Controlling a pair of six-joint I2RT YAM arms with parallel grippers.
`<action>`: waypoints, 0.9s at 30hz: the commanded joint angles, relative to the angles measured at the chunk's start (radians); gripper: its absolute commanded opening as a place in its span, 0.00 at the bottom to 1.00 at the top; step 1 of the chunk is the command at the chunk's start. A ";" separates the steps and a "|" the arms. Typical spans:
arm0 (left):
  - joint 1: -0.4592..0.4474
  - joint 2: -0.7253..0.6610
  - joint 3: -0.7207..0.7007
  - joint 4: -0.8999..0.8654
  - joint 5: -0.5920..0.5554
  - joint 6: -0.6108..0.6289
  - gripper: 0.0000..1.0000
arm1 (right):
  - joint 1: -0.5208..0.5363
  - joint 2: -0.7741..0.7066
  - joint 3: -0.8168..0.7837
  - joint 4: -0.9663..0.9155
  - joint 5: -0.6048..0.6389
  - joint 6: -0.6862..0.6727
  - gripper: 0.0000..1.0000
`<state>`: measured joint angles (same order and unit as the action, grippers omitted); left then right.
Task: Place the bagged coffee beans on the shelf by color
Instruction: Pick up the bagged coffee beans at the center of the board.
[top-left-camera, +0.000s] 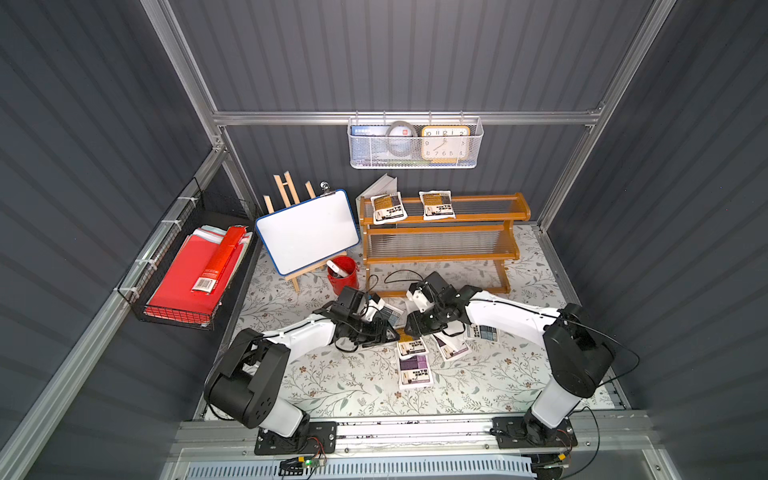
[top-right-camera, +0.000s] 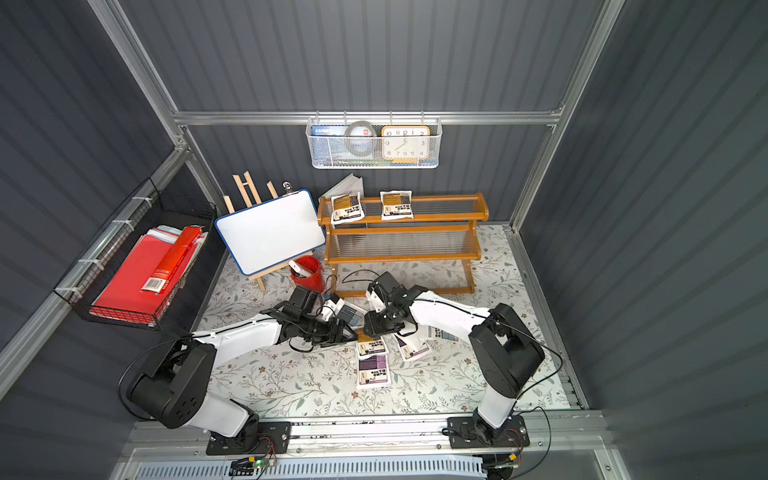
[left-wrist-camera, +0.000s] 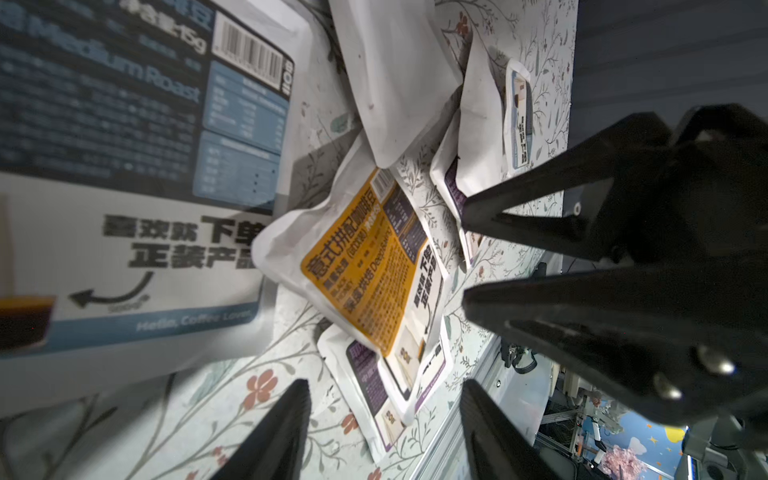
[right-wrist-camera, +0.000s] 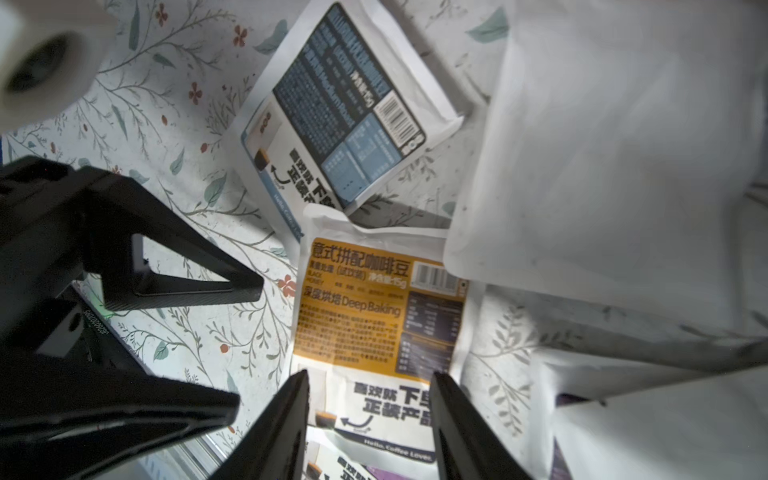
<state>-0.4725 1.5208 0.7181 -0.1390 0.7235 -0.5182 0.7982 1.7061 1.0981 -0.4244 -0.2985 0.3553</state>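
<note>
While both my arms lean in over the flowered tabletop (top-left-camera: 332, 386), my left gripper (left-wrist-camera: 386, 390) stands parted with nothing between its fingers. My right gripper (right-wrist-camera: 370, 376) is parted too, its fingers poised over an amber-labelled pouch (right-wrist-camera: 374, 316) that lies flat, label up, at the lower middle of the right wrist view. The tips do not touch it.

In both top views my two grippers nearly meet at the centre of the frame, above the loose pouches. The amber-labelled pouch lies just below them, overlapping a purple-labelled pouch (top-left-camera: 413, 372) lower down. A blue-grey pouch (top-left-camera: 390, 313) lies beside my left wrist. A second blue-grey pouch (top-left-camera: 482, 332) shows to the right, by my right forearm, and a tilted purple pouch (top-left-camera: 451, 349) lies between. A white-backed pouch (right-wrist-camera: 602, 166) fills the upper right of the right wrist view.

The shelf (top-left-camera: 440, 258) stands at upper centre, right of the whiteboard (top-left-camera: 307, 237). Its top tier carries one shelved amber pouch (top-left-camera: 388, 208) at the left end and another shelved pouch (top-left-camera: 436, 204) just beside it.
</note>
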 joint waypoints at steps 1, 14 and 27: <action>-0.003 0.014 -0.023 -0.001 0.022 -0.008 0.60 | 0.014 0.011 -0.060 0.045 -0.030 0.049 0.50; -0.003 0.131 -0.021 0.091 0.052 0.001 0.56 | 0.017 0.054 -0.150 0.140 -0.045 0.077 0.46; -0.005 0.262 -0.012 0.204 0.115 -0.001 0.49 | 0.016 0.056 -0.153 0.160 -0.040 0.075 0.46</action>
<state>-0.4721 1.7386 0.7090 0.0643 0.8608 -0.5278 0.8143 1.7382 0.9607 -0.2577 -0.3511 0.4267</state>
